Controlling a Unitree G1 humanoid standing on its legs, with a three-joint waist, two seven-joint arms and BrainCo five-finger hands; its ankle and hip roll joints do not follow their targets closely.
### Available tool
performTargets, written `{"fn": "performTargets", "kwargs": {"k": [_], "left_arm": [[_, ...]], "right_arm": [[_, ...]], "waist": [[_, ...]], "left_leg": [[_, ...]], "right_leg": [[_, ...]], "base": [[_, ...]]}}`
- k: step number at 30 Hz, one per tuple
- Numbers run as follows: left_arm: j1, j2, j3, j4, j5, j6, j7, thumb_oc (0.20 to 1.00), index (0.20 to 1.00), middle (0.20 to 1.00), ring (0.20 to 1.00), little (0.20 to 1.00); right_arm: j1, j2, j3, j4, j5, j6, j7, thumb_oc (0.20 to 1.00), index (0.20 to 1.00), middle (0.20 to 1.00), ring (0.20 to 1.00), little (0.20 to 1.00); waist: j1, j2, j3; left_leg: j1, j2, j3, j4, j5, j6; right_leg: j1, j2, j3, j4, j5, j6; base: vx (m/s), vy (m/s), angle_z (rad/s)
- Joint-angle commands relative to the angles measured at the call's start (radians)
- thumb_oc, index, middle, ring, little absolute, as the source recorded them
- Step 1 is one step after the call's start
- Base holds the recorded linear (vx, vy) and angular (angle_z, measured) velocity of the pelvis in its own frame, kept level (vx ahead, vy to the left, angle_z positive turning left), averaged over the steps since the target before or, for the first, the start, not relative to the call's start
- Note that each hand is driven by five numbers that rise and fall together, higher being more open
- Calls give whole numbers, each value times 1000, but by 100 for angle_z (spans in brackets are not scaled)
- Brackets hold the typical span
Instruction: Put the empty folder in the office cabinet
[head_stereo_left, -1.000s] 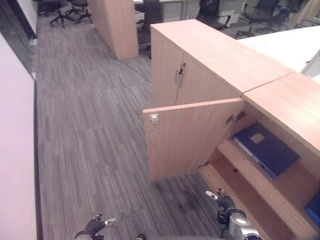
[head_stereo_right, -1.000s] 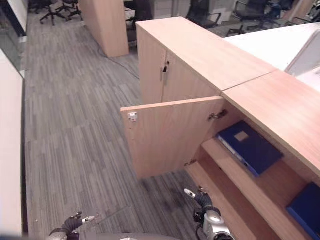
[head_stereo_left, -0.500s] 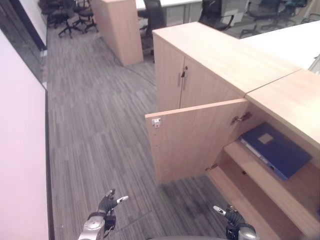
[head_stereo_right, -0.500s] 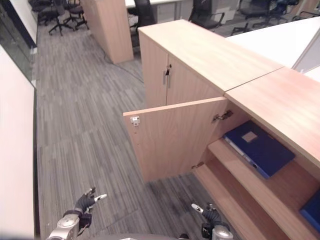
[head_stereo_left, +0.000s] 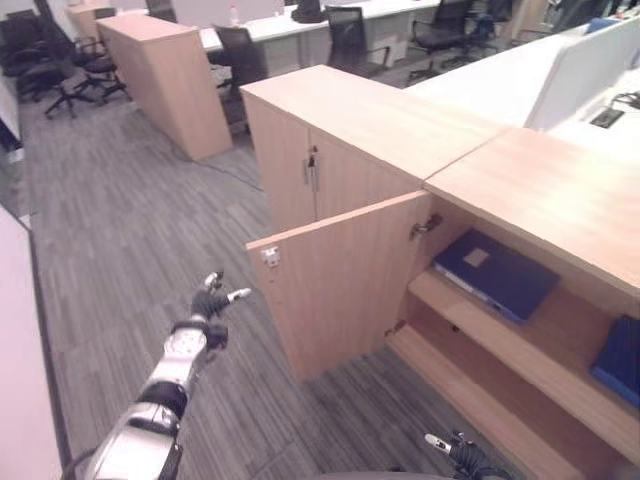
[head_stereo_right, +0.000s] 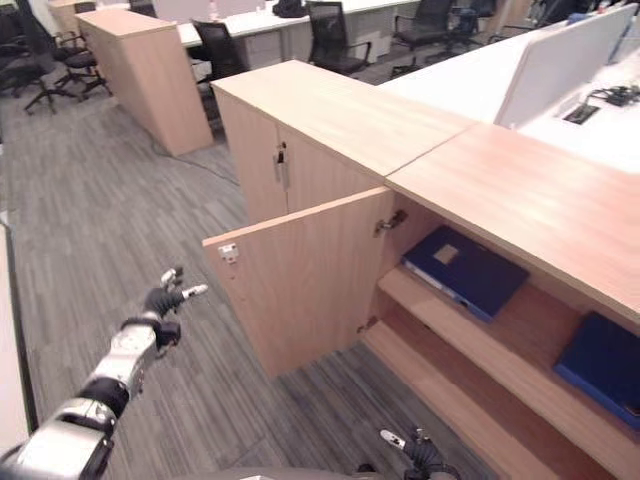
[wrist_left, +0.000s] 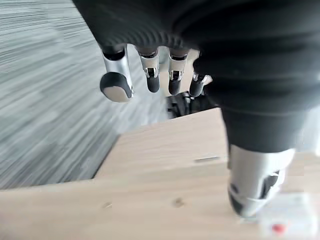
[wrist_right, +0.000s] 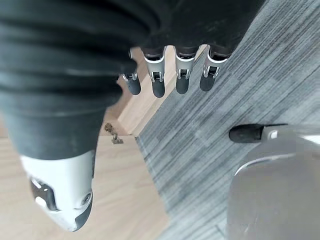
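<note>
A dark blue folder (head_stereo_left: 495, 272) lies flat on the upper shelf of the open wooden office cabinet (head_stereo_left: 540, 190). A second blue folder (head_stereo_right: 600, 362) rests on the same shelf farther right. The cabinet door (head_stereo_left: 335, 290) stands swung out toward me. My left hand (head_stereo_left: 210, 300) is raised, open and empty, a short way left of the door's free edge; in the left wrist view that hand (wrist_left: 215, 60) hovers over the door's wood (wrist_left: 165, 150). My right hand (head_stereo_left: 455, 455) hangs low by the floor, open and empty, as the right wrist view's relaxed fingers (wrist_right: 157, 80) show.
A closed cabinet with metal handles (head_stereo_left: 312, 170) adjoins the open one on the far side. Another wooden cabinet (head_stereo_left: 165, 80) and office chairs (head_stereo_left: 240, 55) stand at the back. A white panel (head_stereo_left: 15, 350) borders the left. Grey carpet (head_stereo_left: 120, 230) lies between.
The camera has shifted, showing more of the room. My left arm has risen from low by the floor and reached forward toward the door's free edge. The right hand stays low.
</note>
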Motion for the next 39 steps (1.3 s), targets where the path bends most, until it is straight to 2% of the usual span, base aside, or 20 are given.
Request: {"fn": "performTargets", "kwargs": {"k": [1, 7, 20, 25, 33, 36, 39], "left_arm": [[-126, 61, 17, 96, -54, -46, 18, 1000, 1000, 1000, 1000, 1000], [-226, 76, 3, 122, -84, -48, 13, 1000, 1000, 1000, 1000, 1000], [-313, -13, -53, 129, -105, -52, 4, 1000, 1000, 1000, 1000, 1000], [-352, -29, -94, 126, -87, -51, -6, 1000, 1000, 1000, 1000, 1000], [-369, -39, -161, 89, -43, -52, -31, 1000, 1000, 1000, 1000, 1000], [-342, -70, -206, 16, -22, -57, -48, 1000, 1000, 1000, 1000, 1000], [-258, -106, -267, -130, 7, -62, -75, 1000, 1000, 1000, 1000, 1000]], "right_arm": [[-47, -23, 41, -14, -17, -25, 18, 1000, 1000, 1000, 1000, 1000], [-38, -35, 45, -6, -25, -20, 26, 1000, 1000, 1000, 1000, 1000], [-52, -39, 51, -12, -36, -16, 22, 1000, 1000, 1000, 1000, 1000], [-69, -46, 68, -50, -33, -20, 25, 1000, 1000, 1000, 1000, 1000], [-80, -38, 84, -61, -38, -24, 27, 1000, 1000, 1000, 1000, 1000], [-71, -31, 83, -59, -38, -27, 27, 1000, 1000, 1000, 1000, 1000], [-60, -27, 63, -63, -35, -26, 23, 1000, 1000, 1000, 1000, 1000]], "waist": [[-12, -16, 3], [-42, -15, -1], [-78, -29, 2], [-93, -47, 16], [-92, -76, 25], [-83, -83, 34], [-63, -85, 45]], "left_leg": [[32, 42, -47, 3, -61, -63], [39, 49, -22, 3, -64, -67], [38, 54, 7, 3, -69, -67], [13, 59, 19, 3, -63, -68], [-25, 66, 27, 3, -55, -65], [-29, 65, 17, 3, -56, -64], [-27, 59, -2, 3, -58, -60]], "right_leg": [[28, -44, 8, 56, -47, 76], [21, -38, 30, 47, -37, 84], [8, -32, 54, 32, -21, 92], [-31, -27, 66, 35, -5, 97], [-67, -19, 76, 29, 11, 99], [-64, -21, 65, 28, 10, 100], [-52, -27, 52, 30, 5, 98]], "base": [[32, -13, -16], [17, -8, -14], [3, 1, -9], [-26, 3, -5], [-37, -13, -8], [-14, -6, 4], [-8, 9, 14]]}}
